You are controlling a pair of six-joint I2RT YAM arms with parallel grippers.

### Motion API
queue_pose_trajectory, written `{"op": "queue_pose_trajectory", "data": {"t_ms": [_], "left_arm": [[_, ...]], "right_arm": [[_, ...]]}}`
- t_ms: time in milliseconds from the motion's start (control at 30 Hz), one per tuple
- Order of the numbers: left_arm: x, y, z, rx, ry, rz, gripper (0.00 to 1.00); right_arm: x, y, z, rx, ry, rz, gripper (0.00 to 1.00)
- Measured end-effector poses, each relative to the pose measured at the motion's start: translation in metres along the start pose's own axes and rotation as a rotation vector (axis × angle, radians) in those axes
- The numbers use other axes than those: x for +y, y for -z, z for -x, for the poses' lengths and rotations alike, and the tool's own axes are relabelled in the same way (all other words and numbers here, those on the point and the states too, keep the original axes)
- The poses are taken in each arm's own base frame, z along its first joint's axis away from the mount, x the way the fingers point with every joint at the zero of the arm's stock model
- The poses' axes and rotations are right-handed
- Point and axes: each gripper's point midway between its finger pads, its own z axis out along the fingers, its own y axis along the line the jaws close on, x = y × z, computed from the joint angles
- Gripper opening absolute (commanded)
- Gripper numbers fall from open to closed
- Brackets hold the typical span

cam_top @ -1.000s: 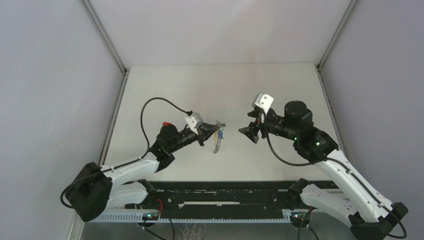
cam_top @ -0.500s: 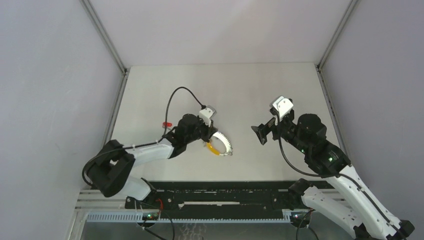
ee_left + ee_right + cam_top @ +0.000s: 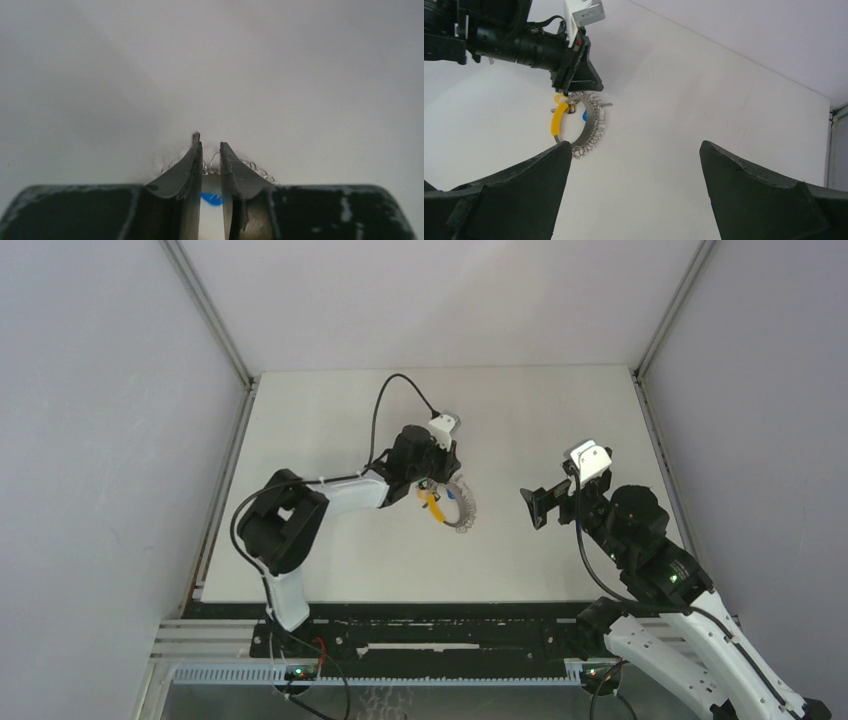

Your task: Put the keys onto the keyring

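**Top external view.** The left arm is extended over the middle of the table (image 3: 330, 430), and the left gripper (image 3: 432, 478) is positioned directly at the far end of the keyring (image 3: 434, 506). The keyring is still above the table; its yellow tab is seen just beside the bead chain (image 3: 464, 508), which is curved in a loop on the right-hand side. A blue key head (image 3: 447, 494) is seen inside that loop. The right gripper (image 3: 537, 507) is held to the right of the keyring, apart from it, with its jaws spread wide (released, nothing between them).

**Left wrist view.** The left gripper (image 3: 210, 147) is shown with its fingers (image 3: 187, 165) separated by a narrow gap, and so it is read as released. The blue key head (image 3: 212, 199) is seen through the gap, lying lower down. Loops of the bead chain (image 3: 252, 166) are seen beyond the fingertips. Whether either fingertip touches the keyring cannot be told.

**Right wrist view.** The right gripper (image 3: 635, 150) is shown fully spread, with bare table (image 3: 704, 90) between its fingers (image 3: 524, 190). Beyond it, the left gripper (image 3: 566, 90) is pointed down at the top of the keyring (image 3: 556, 120). The bead chain (image 3: 591, 132) is looped alongside the yellow tab, and the blue key head (image 3: 584, 116) is enclosed between them.
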Motion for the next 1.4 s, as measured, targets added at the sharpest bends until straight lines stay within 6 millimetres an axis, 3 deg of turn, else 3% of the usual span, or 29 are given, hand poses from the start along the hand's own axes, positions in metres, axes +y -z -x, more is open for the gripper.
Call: {"op": "queue_pose_trajectory", "data": {"t_ms": [200, 333, 433, 533, 600, 733, 867, 1000, 1267, 1400], "left_arm": [[0.009, -0.022, 0.007, 0.001, 0.039, -0.017, 0.35], [0.023, -0.016, 0.009, 0.002, 0.071, 0.012, 0.41], [0.033, 0.004, 0.018, -0.02, 0.085, 0.05, 0.47], [0.04, 0.038, 0.04, -0.084, 0.107, 0.09, 0.51], [0.044, 0.064, 0.056, -0.145, 0.13, 0.114, 0.58], [0.063, 0.123, 0.067, -0.27, 0.204, 0.186, 0.98], [0.092, 0.176, 0.059, -0.335, 0.287, 0.315, 1.0], [0.1, 0.22, 0.066, -0.394, 0.329, 0.411, 1.0], [0.076, 0.318, 0.08, -0.553, 0.336, 0.456, 1.0], [0.063, 0.385, 0.087, -0.693, 0.229, 0.499, 1.0]], "right_arm": [[-0.002, 0.0, -0.002, 0.004, -0.015, -0.016, 1.0], [-0.004, 0.0, -0.002, 0.006, -0.018, -0.026, 1.0], [-0.004, -0.001, -0.005, 0.014, -0.029, -0.035, 1.0], [-0.005, -0.003, -0.008, 0.026, -0.039, -0.045, 1.0], [-0.006, -0.004, -0.01, 0.032, -0.05, -0.055, 1.0], [-0.012, -0.003, -0.01, 0.031, -0.071, -0.09, 1.0], [-0.024, 0.0, -0.015, 0.034, -0.102, -0.174, 1.0], [-0.043, 0.005, -0.02, 0.044, -0.141, -0.296, 1.0], [-0.07, 0.027, -0.03, 0.053, -0.202, -0.472, 1.0], [-0.075, 0.041, -0.027, 0.018, -0.231, -0.503, 1.0]]}}
